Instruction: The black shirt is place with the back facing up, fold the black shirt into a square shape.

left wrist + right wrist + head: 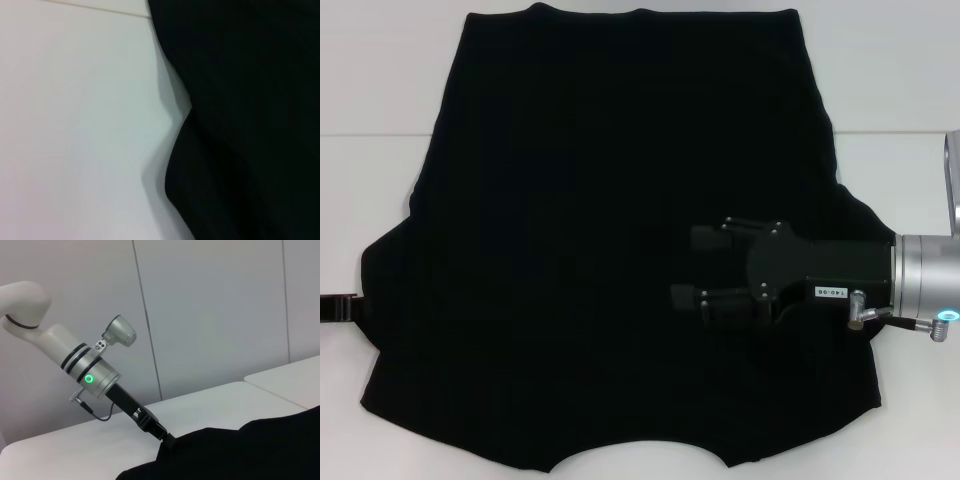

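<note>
The black shirt point(600, 200) lies spread flat on the white table point(380, 80), plain side up, with its sleeves out to both sides. My right gripper point(686, 268) reaches in from the right and hovers over the shirt's right half; it is open, with both fingers pointing left. At the far left edge, my left gripper point(350, 306) meets the tip of the left sleeve. The right wrist view shows that left gripper point(167, 440) touching the edge of the shirt point(250, 450). Only the shirt's edge point(250, 125) and bare table point(75, 125) show in the left wrist view.
White table surface borders the shirt on the left, right and far sides. A seam runs across the table point(890, 132) behind the sleeves. Behind the table stands a plain panelled wall point(210, 315).
</note>
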{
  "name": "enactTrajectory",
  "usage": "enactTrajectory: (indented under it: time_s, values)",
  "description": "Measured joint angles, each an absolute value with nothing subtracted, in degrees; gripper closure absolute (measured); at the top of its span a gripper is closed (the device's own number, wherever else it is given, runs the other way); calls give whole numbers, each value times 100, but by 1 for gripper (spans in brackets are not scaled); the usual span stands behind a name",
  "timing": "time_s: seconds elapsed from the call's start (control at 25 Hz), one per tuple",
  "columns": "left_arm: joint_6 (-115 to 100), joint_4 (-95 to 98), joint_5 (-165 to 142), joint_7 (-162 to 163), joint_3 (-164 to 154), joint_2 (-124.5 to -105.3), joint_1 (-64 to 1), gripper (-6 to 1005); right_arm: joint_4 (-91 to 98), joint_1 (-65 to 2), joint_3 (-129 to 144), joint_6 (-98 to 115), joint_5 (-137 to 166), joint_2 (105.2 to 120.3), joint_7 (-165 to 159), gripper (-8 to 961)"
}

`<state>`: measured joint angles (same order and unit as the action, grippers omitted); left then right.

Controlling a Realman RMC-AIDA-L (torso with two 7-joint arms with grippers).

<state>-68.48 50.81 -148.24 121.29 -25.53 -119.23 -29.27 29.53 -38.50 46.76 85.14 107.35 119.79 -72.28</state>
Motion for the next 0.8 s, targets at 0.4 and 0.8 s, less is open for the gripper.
enactTrajectory:
  time_s: [0.4,0.8]
  values:
    - [-6817,5163,-14783,12137,-2341,-11910,-2834,998,2943,-3841,4614,8507,10722,11981,-7209,41]
    - [-6716,5241,-14794,12089,-1924,-11842,-2797,999,2780,-3911,4621,8433,10656,11992,-7194,41]
